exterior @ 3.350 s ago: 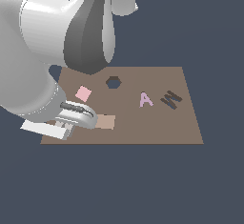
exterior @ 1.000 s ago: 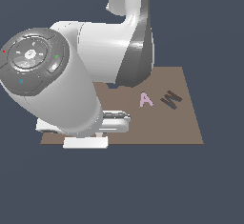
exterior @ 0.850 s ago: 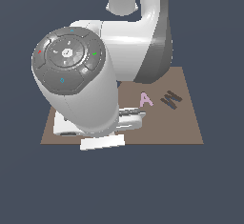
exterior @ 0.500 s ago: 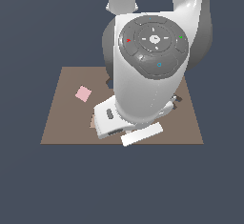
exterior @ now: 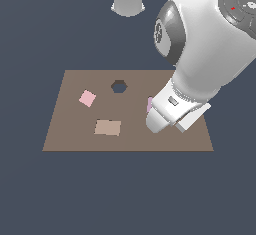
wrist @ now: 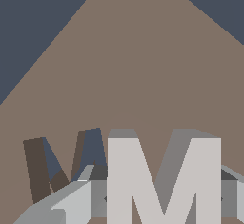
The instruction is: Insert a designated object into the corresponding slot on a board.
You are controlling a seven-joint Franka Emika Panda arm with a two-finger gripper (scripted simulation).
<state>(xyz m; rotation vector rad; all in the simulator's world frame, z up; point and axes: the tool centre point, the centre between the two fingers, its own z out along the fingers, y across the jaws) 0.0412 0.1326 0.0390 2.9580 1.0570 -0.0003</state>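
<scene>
The pincer is clamped on the small light grey M-shaped block, grey fingers at its flanks, just beside the dark M-shaped slot at its nine o'clock in the flat brown board. The block looks rigid, light, smooth-sided; flat flanks suit the grip.

Only letter shapes readable, no printed words, numbers or brand marks anywhere: a light grey block cut as the letter M, close to the wrist camera, and just beside it a dark recess in the brown board shaped like a tilted M or W. In the exterior view, just small coloured dots on the arm's round end cap, too small to read, and a lilac sliver at the arm's edge, its shape not legible.
</scene>
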